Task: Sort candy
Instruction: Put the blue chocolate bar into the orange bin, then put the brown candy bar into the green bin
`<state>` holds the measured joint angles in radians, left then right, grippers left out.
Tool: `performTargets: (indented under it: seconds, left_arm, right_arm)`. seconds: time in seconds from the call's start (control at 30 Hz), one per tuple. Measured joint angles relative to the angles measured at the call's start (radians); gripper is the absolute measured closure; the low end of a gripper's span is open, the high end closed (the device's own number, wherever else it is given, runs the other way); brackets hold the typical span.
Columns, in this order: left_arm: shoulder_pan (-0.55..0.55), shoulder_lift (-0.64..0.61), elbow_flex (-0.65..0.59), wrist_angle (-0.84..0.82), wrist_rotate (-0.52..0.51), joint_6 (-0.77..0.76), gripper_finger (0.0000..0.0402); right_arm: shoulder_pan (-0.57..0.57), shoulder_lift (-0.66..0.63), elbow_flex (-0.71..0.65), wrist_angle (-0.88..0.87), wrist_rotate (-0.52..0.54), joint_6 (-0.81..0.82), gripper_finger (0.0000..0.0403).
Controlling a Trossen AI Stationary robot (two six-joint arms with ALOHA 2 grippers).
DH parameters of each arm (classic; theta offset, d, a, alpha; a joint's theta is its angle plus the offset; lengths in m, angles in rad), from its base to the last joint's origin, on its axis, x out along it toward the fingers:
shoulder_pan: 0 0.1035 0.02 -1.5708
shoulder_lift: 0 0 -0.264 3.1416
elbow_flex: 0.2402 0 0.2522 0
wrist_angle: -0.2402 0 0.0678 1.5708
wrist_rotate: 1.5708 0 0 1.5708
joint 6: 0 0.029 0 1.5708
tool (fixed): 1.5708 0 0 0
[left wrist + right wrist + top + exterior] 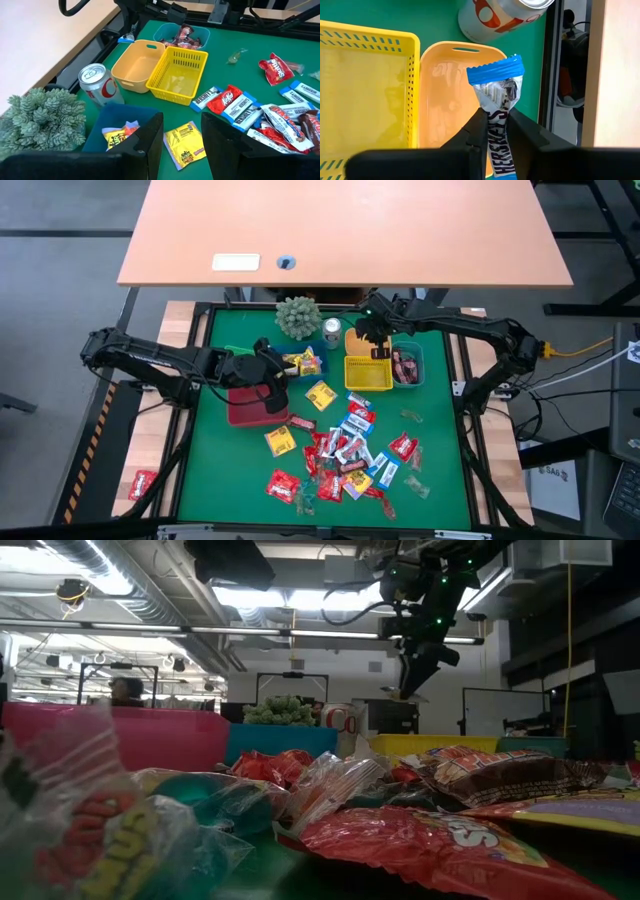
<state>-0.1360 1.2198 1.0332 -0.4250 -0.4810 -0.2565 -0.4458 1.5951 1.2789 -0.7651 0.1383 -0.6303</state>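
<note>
You are mid-placement: the right pincer (494, 131) pinches 1 blue-and-white candy (497, 95) above the orange bin (447, 95); next, spread it to drop; the pile (345, 455) waits at 6 o'clock on the desk (230, 465).

A heap of wrapped candy (345, 455) in red, yellow, blue-and-white and brown wrappers is spread flat over the green mat. One blue-and-white bar (498, 107) is held upright above the orange bin. More pieces are seen inside the blue and teal bins.
</note>
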Motion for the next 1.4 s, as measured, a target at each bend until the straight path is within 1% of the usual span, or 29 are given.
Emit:
performTargets:
  seconds: [0.07, 0.33, 0.43, 0.53, 0.67, 0.83, 0.93, 1.07, 1.2, 1.4]
  left_arm:
    - [0.000, 0.000, 0.000, 0.000, -0.001, -0.003, 0.0282]
    - [0.000, 0.000, 0.000, 0.000, 0.005, -0.004, 0.0282]
    - [0.000, 0.000, 0.000, 0.000, 0.006, -0.005, 0.0282]
    - [0.000, 0.000, 0.000, 0.000, 0.006, -0.005, 0.0282]
    - [0.000, 0.000, 0.000, 0.000, 0.012, -0.006, 0.0282]
    - [0.000, 0.014, 0.000, 0.051, 0.051, -0.038, 0.0282]
    - [0.012, 0.032, 0.000, 0.083, 0.098, -0.053, 0.0281]
    - [0.036, 0.072, 0.000, 0.124, 0.161, -0.051, 0.0262]
    - [0.053, 0.122, 0.000, 0.154, 0.171, -0.048, 0.0247]
    - [0.066, 0.202, 0.000, 0.150, 0.341, -0.047, 0.0239]
  right_arm:
    - [0.000, 0.000, 0.000, 0.000, 0.000, 0.000, 0.0323]
    - [0.000, 0.000, 0.000, 0.001, 0.000, 0.000, 0.0218]
    - [0.000, 0.000, 0.000, 0.000, 0.000, 0.000, 0.0192]
    - [0.000, 0.000, 0.000, 0.000, 0.000, 0.000, 0.0175]
    - [0.000, 0.000, 0.000, 0.000, 0.000, 0.000, 0.0165]
    - [0.000, 0.000, 0.000, 0.000, 0.000, 0.000, 0.0164]
    - [0.000, 0.000, 0.000, 0.000, 0.000, 0.000, 0.0164]
    - [0.000, 0.000, 0.000, 0.000, 0.000, 0.000, 0.0164]
    - [0.000, 0.000, 0.000, 0.000, 0.000, 0.000, 0.0164]
    - [0.000, 0.000, 0.000, 0.000, 0.000, 0.000, 0.0164]
